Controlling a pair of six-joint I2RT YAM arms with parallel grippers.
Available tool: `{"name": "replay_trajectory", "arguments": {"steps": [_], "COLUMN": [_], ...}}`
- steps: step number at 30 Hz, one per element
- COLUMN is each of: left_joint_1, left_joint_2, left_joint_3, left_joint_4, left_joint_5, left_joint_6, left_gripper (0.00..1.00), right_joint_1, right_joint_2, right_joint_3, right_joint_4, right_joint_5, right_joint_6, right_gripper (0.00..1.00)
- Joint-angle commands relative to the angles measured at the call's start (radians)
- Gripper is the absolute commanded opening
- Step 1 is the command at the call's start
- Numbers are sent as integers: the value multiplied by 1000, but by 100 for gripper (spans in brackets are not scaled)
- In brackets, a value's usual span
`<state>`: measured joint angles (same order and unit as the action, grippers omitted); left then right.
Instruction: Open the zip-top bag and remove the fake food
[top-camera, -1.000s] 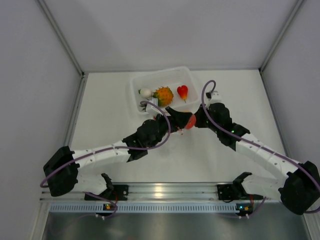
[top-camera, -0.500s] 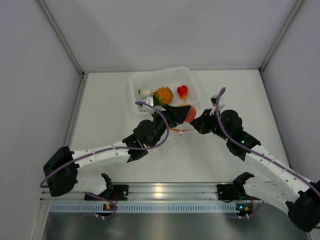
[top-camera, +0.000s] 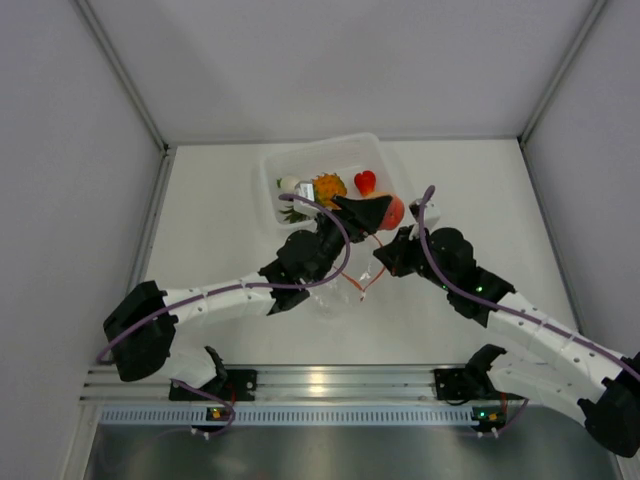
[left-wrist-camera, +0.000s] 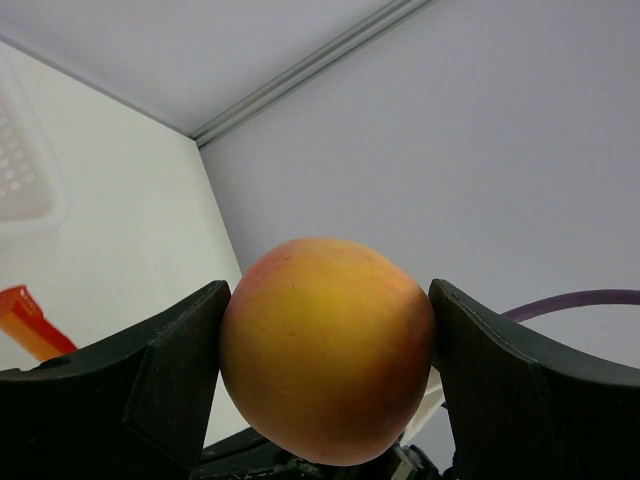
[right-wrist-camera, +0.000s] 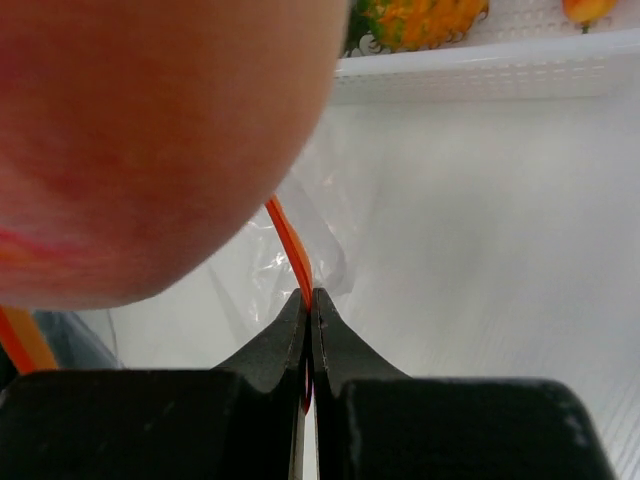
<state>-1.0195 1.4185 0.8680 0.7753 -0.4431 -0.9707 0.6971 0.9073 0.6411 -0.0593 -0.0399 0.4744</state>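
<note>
My left gripper (top-camera: 385, 211) is shut on the peach-coloured fruit (left-wrist-camera: 328, 348), held in the air by the near right corner of the clear tray (top-camera: 385, 160); the fruit shows red-orange from above (top-camera: 394, 211) and fills the upper left of the right wrist view (right-wrist-camera: 140, 130). My right gripper (right-wrist-camera: 310, 297) is shut on the red-orange zip strip (right-wrist-camera: 290, 250) of the clear zip-top bag (right-wrist-camera: 320, 235), holding it lifted off the table. From above the bag (top-camera: 345, 285) hangs between the arms, below my right gripper (top-camera: 381, 265). The pineapple (top-camera: 327, 187), white vegetable (top-camera: 289, 184) and small red fruit (top-camera: 366, 182) lie in the tray.
The white table (top-camera: 230, 230) is walled on the left, back and right. The tray stands at the back centre. A metal rail (top-camera: 330, 385) with both arm bases runs along the near edge. Purple cables loop over both arms.
My left gripper has carried the peach-coloured fruit up and right, away from the bag toward the tray's near right corner. My right arm moved toward the near edge, still holding the zip strip.
</note>
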Motion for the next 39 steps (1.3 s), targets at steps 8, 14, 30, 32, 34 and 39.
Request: {"name": "replay_trajectory", "arguments": {"steps": [8, 14, 30, 32, 34, 39], "left_joint_1": [18, 42, 280, 298, 321, 367], "left_joint_2": [-24, -99, 134, 204, 281, 434], "left_joint_3": [40, 71, 538, 613, 661, 804], "left_joint_4": [93, 36, -568, -605, -631, -633], "left_joint_5": [107, 110, -29, -45, -36, 22], "left_joint_6": [-137, -47, 259, 292, 338, 423], "left_gripper": [0, 0, 0, 0, 0, 0], "right_joint_1": [-7, -85, -212, -215, -217, -217], "right_joint_2": [73, 78, -248, -289, -323, -375], "right_joint_3": [-8, -23, -12, 18, 54, 110], "right_joint_4": [62, 4, -295, -354, -398, -491], "right_joint_5": [282, 383, 523, 538, 569, 566], "right_joint_6": [6, 39, -14, -31, -49, -57], "right_gripper": [0, 0, 0, 0, 0, 0]}}
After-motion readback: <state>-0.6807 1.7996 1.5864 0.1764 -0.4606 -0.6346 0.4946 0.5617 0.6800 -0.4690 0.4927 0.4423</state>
